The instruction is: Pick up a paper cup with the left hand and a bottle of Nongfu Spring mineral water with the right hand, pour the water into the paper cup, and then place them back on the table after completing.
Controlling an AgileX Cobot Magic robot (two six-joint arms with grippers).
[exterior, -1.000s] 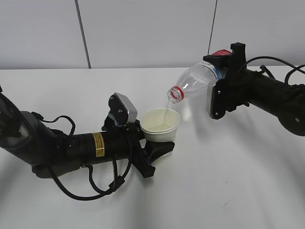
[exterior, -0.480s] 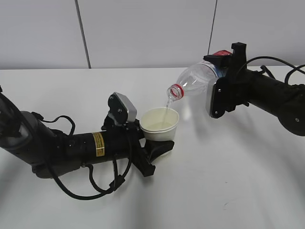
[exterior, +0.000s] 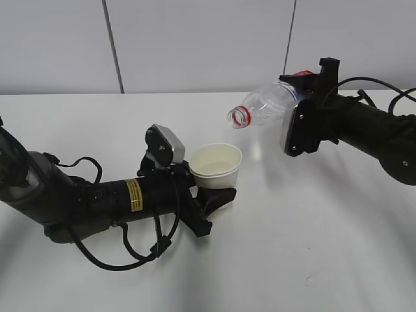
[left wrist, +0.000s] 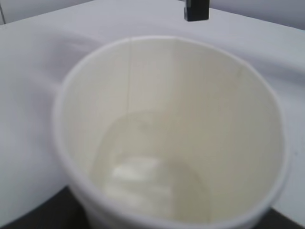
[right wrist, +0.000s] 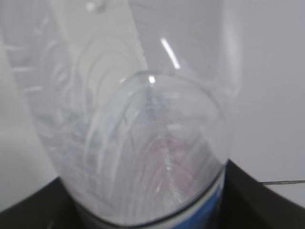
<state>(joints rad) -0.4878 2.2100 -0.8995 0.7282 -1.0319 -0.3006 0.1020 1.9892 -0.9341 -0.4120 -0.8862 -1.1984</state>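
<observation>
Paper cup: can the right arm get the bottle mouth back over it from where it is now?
Probably yes. The bottle in the right gripper hangs above and to the right of the paper cup, mouth toward it, nothing between them. The cup's top is open.

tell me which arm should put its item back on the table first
Probably left: its end effector holds the paper cup upright, low above the table. The right end effector holds the bottle higher and tipped sideways.

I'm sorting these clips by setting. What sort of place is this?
Probably a robotics lab or test bench: a bare white table, plain grey wall panels behind, and two cabled black arms holding a paper cup and a bottle.
</observation>
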